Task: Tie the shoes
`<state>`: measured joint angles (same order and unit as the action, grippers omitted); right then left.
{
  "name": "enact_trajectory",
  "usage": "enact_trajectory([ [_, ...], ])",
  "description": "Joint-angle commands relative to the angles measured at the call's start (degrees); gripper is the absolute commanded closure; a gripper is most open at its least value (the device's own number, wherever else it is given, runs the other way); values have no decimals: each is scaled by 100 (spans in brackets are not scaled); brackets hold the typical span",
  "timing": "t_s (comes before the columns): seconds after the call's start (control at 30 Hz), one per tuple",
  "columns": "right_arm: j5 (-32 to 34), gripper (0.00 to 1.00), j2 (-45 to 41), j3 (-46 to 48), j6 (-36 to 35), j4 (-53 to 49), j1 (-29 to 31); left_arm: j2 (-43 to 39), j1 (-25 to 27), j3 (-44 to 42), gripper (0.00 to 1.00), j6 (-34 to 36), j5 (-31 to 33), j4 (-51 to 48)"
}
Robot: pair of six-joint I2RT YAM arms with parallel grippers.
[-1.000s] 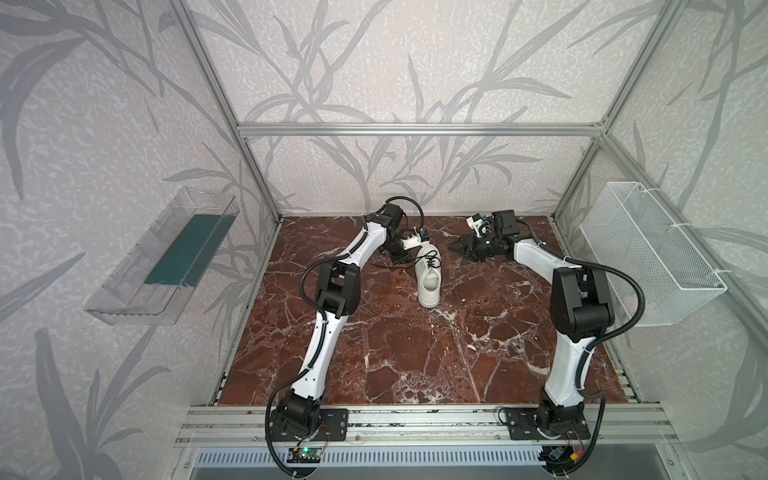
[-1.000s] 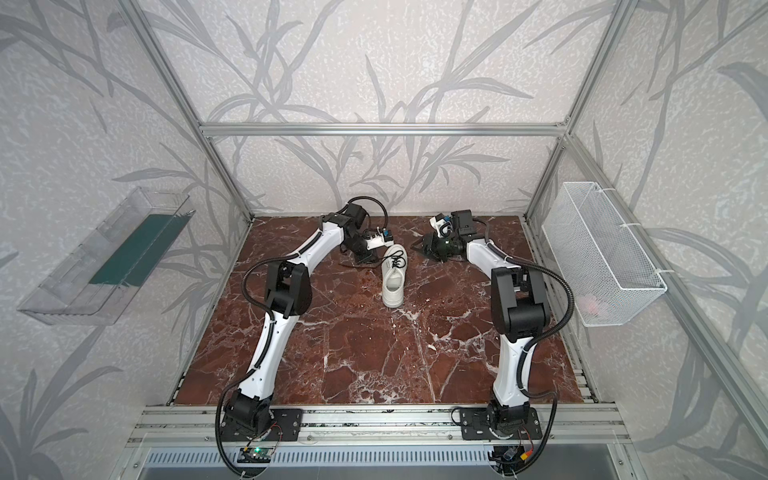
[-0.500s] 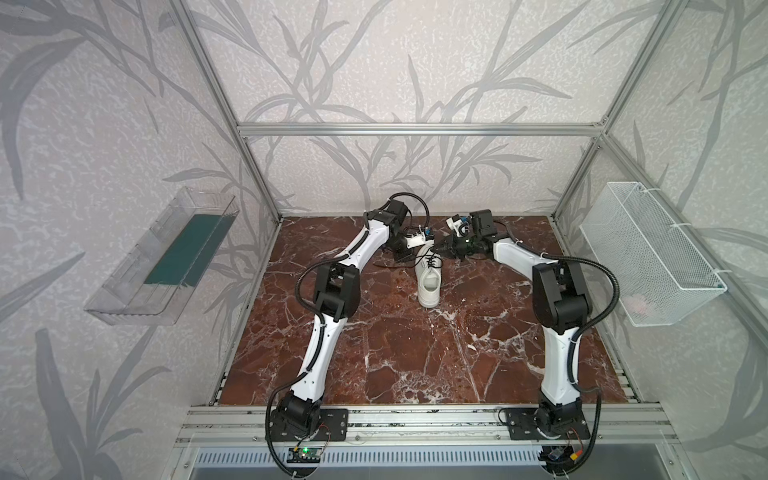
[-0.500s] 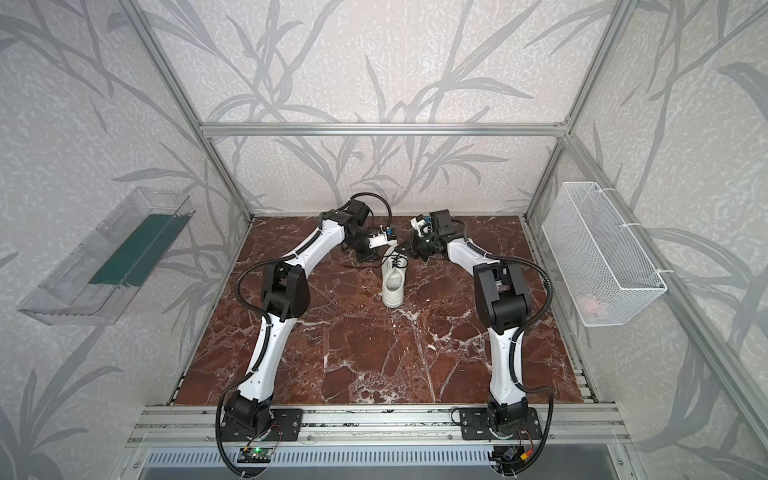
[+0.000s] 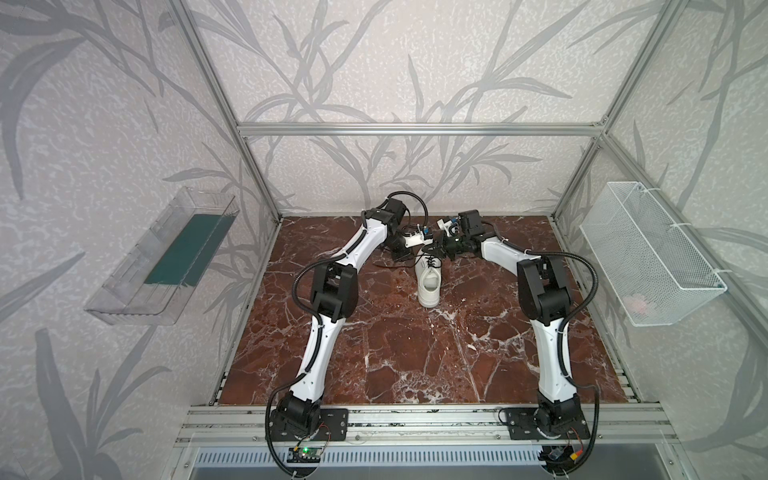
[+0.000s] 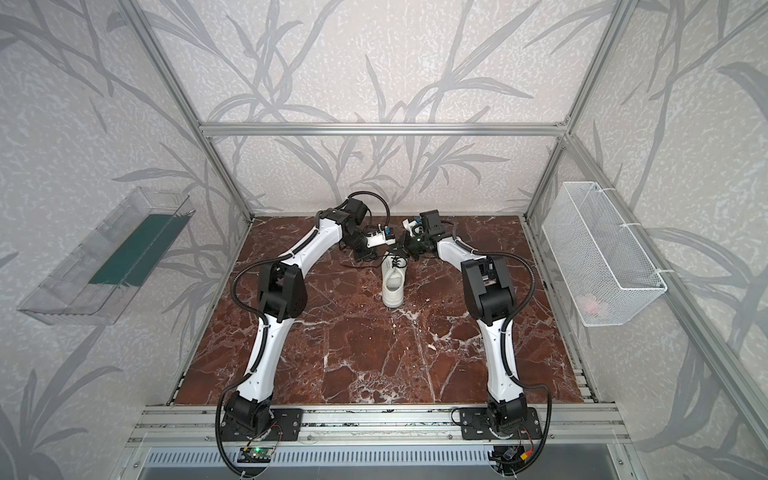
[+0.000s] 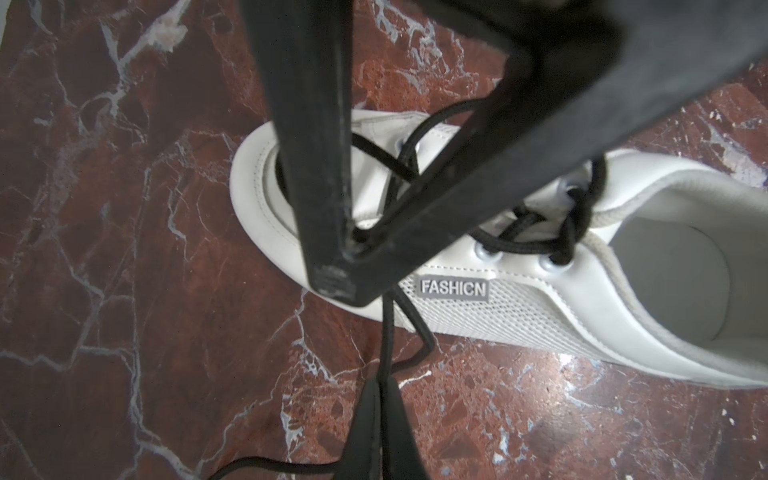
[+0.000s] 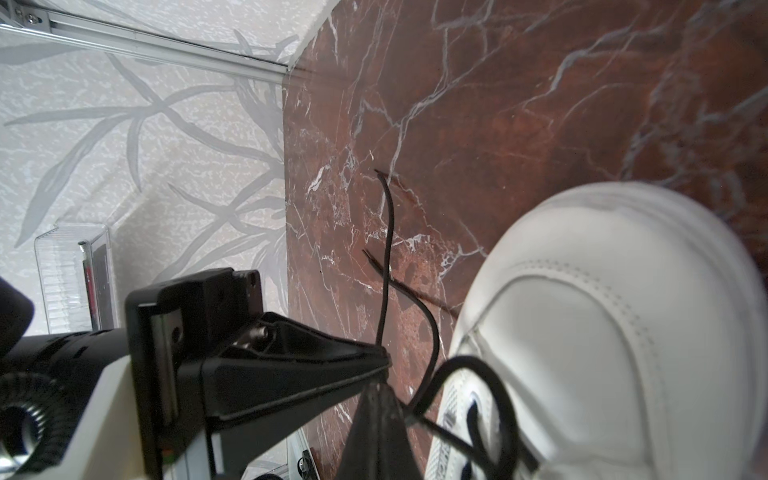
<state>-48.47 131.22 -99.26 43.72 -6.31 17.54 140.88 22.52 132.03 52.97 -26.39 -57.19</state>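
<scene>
- Table (image 5: 415,365) near the arm bases is bare red marble, with open room from the front rail up to the sneaker; aluminium frame posts edge both sides.
- Sneaker (image 5: 429,280) sits past the middle of the table, heel toward the front, toe toward the back wall, black laces (image 7: 540,241) spilling off its left side onto the marble.
- Clear tray (image 5: 162,257) on the left wall holds a dark green slab; wire basket (image 5: 648,253) on the right wall holds something small and pinkish (too blurred to name).
- Left end effector (image 5: 400,257), just left of the toe, is pinched closed on a lace strand.
- Right end effector (image 5: 434,248) sits over the laced front of the sneaker, tips together; in the right wrist view they seem to pinch a lace loop.
</scene>
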Motion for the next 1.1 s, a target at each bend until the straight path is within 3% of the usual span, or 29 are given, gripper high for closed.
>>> enact_trajectory([
  [0.0,74,97,188,-402,-148,-437,61,-337,24,-72,100,179,-16,-196],
  [0.17,594,100,185,-475,-492,-1127,74,-408,24,-97,100,195,61,-196],
  [0.7,1117,100,97,-645,-1031,-2002,76,-843,32,-483,100,247,169,164],
  [1.07,532,99,-84,-671,-886,-1686,50,-921,333,-635,100,495,126,265],
])
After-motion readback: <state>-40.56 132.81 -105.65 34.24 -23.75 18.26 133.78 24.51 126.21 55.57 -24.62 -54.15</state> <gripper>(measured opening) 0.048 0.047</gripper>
